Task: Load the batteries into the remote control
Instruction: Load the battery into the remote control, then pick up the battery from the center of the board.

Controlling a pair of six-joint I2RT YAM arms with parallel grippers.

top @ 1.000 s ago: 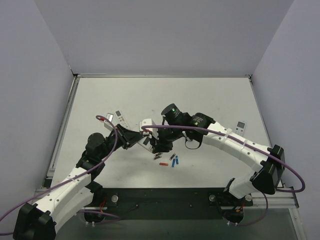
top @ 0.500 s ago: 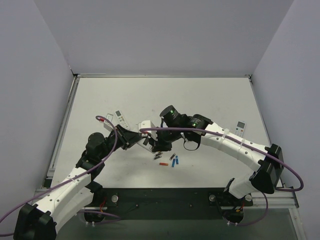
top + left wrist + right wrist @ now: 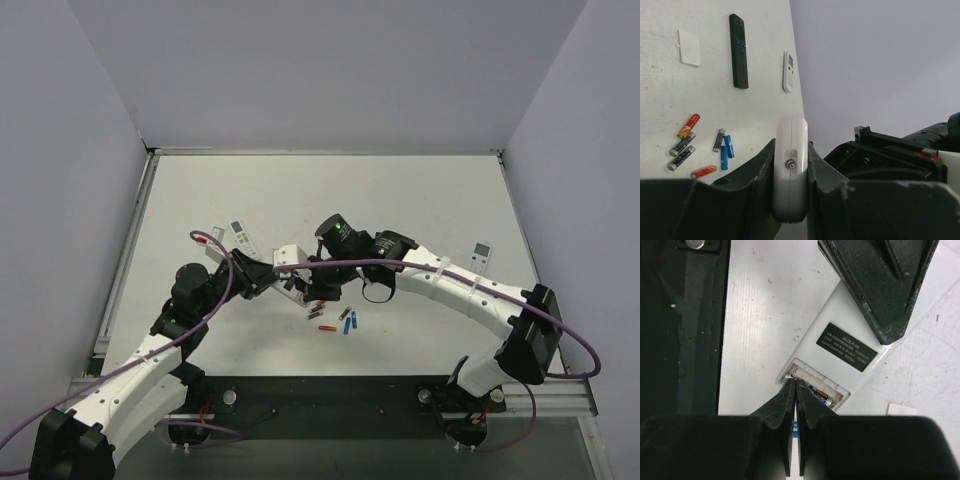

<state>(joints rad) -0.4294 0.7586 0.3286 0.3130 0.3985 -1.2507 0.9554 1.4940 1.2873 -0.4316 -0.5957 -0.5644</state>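
Seen from above, the left tool (image 3: 274, 270) pinched the remote control (image 3: 291, 251) near the middle of the table (image 3: 420, 200). The right tool (image 3: 311, 289) was at the remote, and loose batteries (image 3: 336, 318) lay just beside them. In the left wrist view, the remote sat edge-on between both fingers. In the right wrist view, the right tool was pressed together, its tips at the open compartment (image 3: 807, 375), where one battery (image 3: 821, 395) lay.

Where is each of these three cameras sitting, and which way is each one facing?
Top external: above and behind the bases, looking down on the table; left arm and right arm meet at the remote control.
Left wrist: behind the left hand, looking forward past the clamped remote control to loose batteries.
Right wrist: above the shut right hand, looking down into the remote control's battery bay.
Shared: all show that remote control.
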